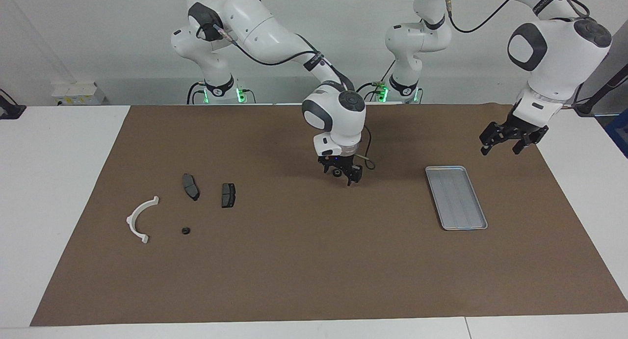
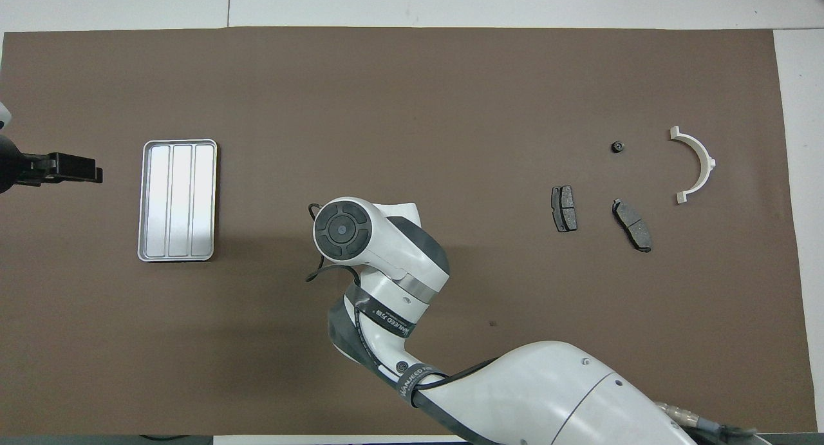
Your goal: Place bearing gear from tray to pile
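Silver-grey and bare, the tray (image 1: 456,197) held no gear; the small dark gear (image 1: 185,230) lay on the tabletop (image 1: 294,270) in the pile (image 1: 228,195), beside the white arc (image 1: 140,220). It lay toward the right arm's end from the right fingers (image 1: 354,178). These hung open over mid-tabletop, closer to it than the open left fingers (image 1: 485,146) waiting by the tray.
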You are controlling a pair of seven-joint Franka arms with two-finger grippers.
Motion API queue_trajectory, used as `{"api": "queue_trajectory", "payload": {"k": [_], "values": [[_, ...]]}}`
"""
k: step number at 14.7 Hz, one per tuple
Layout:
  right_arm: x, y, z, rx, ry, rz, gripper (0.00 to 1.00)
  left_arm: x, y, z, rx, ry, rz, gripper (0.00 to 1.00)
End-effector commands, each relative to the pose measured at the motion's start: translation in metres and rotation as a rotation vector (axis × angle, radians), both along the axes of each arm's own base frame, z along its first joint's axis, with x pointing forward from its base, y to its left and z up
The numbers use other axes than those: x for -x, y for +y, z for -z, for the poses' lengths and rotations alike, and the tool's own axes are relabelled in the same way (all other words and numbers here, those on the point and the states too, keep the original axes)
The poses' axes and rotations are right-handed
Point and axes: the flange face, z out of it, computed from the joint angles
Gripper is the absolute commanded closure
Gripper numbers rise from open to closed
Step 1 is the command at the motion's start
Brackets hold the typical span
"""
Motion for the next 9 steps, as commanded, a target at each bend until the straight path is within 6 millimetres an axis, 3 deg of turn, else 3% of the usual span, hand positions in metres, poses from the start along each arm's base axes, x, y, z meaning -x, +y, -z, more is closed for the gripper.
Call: {"api": "queue_trajectory", "payload": {"k": [1, 5, 7, 9], "values": [[0.004, 0.0, 0.009, -0.012, -0.009, 0.002, 0.0, 0.016, -0.009, -0.038, 0.005, 0.005, 0.014, 0.0], [0.006, -0.008, 0.015, 0.013, 0.024, 0.001, 0.0, 0.021, -0.027, -0.056, 0.015, -0.007, -0.063, 0.0], [0.012, -0.005, 0.015, 0.032, 0.048, -0.007, 0.0, 0.018, -0.026, -0.081, 0.059, -0.039, -0.088, 0.0], [0.014, -0.002, 0.012, 0.011, 0.069, 0.008, 0.06, 0.012, -0.028, -0.098, 0.081, -0.037, -0.111, 0.0]]}}
